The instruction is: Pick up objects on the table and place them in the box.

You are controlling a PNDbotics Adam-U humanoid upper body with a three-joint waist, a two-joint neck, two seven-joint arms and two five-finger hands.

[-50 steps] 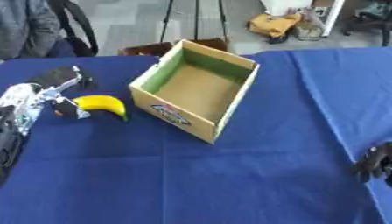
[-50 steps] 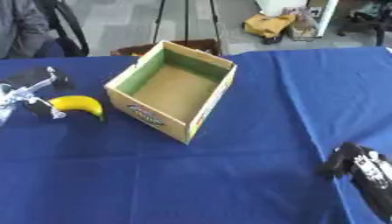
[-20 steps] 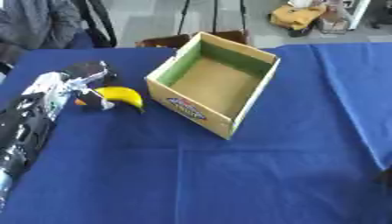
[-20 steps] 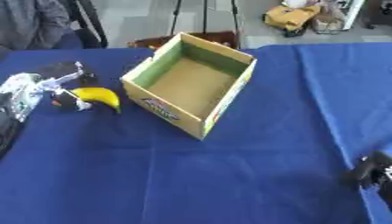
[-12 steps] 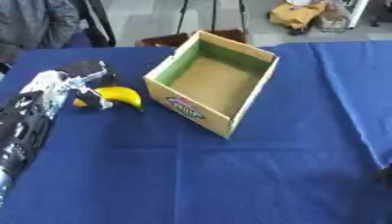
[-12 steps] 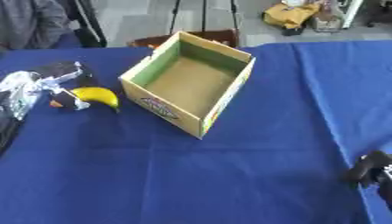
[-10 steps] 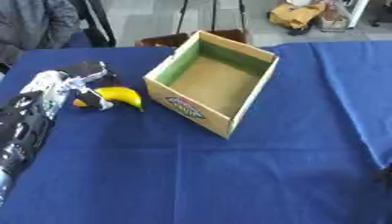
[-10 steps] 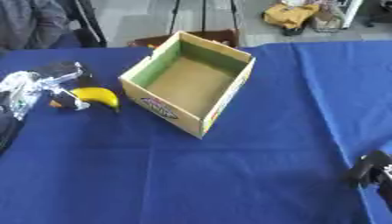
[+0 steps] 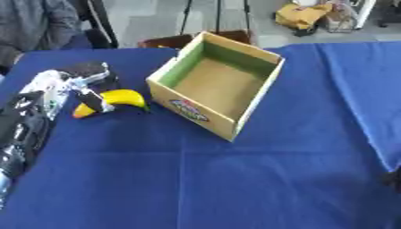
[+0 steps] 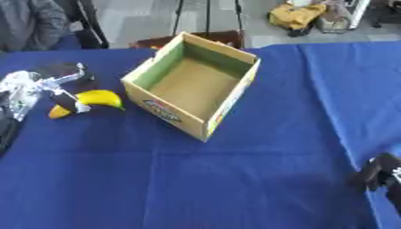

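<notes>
while left hand (image 9: 78,87) is open at banana (image 9: 117,96) | box (image 9: 235,125) label unreadable | right hand (image 10: 381,175) fingers unclear

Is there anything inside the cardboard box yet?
No: the box shows only its bare brown floor, and the banana lies on the blue table beside it, at the left hand.

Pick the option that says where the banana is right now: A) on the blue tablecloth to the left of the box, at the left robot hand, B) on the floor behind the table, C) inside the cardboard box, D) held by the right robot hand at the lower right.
A: the banana lies on the blue tablecloth left of the box, with the left robot hand at it.
</notes>
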